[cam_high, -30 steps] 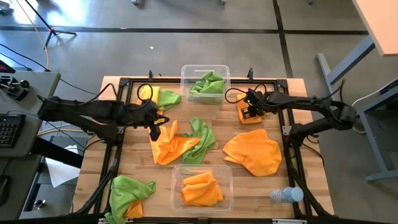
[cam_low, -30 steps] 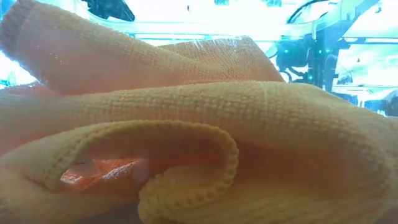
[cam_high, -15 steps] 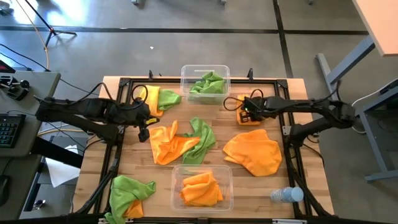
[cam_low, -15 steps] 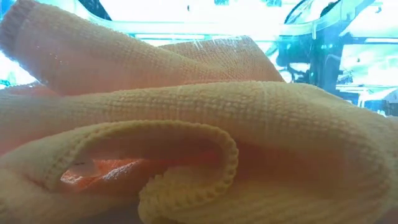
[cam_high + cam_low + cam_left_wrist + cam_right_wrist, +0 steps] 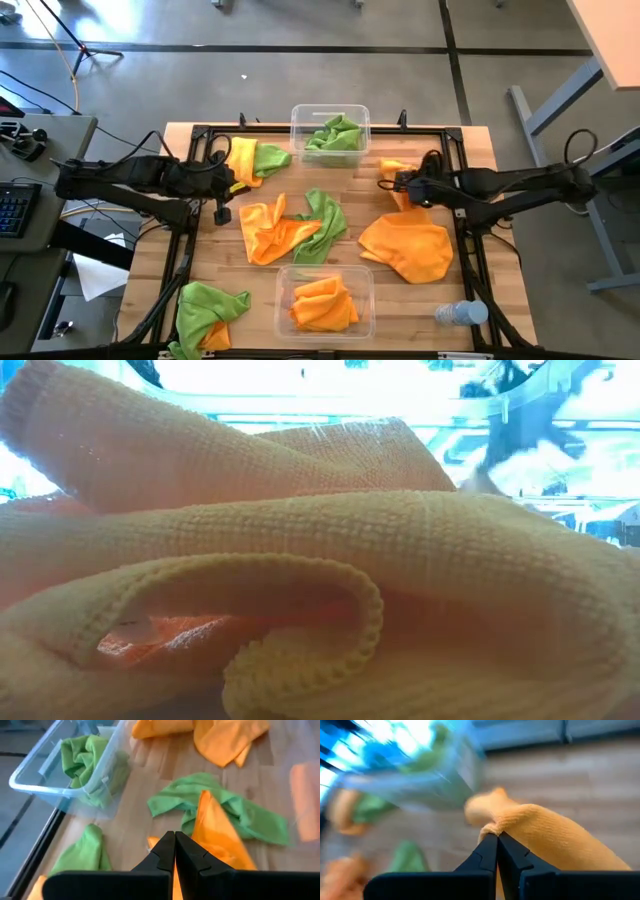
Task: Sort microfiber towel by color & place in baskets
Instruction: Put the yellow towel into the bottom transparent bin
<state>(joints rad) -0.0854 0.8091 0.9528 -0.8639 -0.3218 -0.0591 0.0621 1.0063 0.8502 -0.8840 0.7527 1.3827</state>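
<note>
My right gripper [image 5: 392, 183] is shut on a small orange microfiber towel [image 5: 400, 172] at the table's far right. My left gripper [image 5: 222, 212] is shut and touches nothing; it stands just left of an orange towel [image 5: 265, 232] that lies against a green towel [image 5: 323, 215] at mid-table. The far basket [image 5: 300, 118] holds a green towel [image 5: 333, 134]. The near basket [image 5: 284, 300] holds orange towels [image 5: 322, 303], which fill the low view [image 5: 320, 590]. A large orange towel [image 5: 405, 248] lies flat at the right. My right gripper pinches a bunched fold of the small orange towel [image 5: 492, 827] between its two fingertips. The fingers slant down from the table's right side. The rest of the towel [image 5: 555, 842] trails away from the fingers; whether it is off the table cannot be told.
An orange and a green towel [image 5: 252, 157] lie at the far left, and a green one over an orange one [image 5: 208, 310] at the near left corner. A clear bottle [image 5: 460, 313] lies at the near right. A black frame [image 5: 190, 200] runs around the table.
My left gripper has drawn back toward the table's left edge, away from the mid-table orange towel. My right arm has risen higher and stays at the table's right. The small orange towel, earlier a flat folded patch, is now bunched up at the fingers.
</note>
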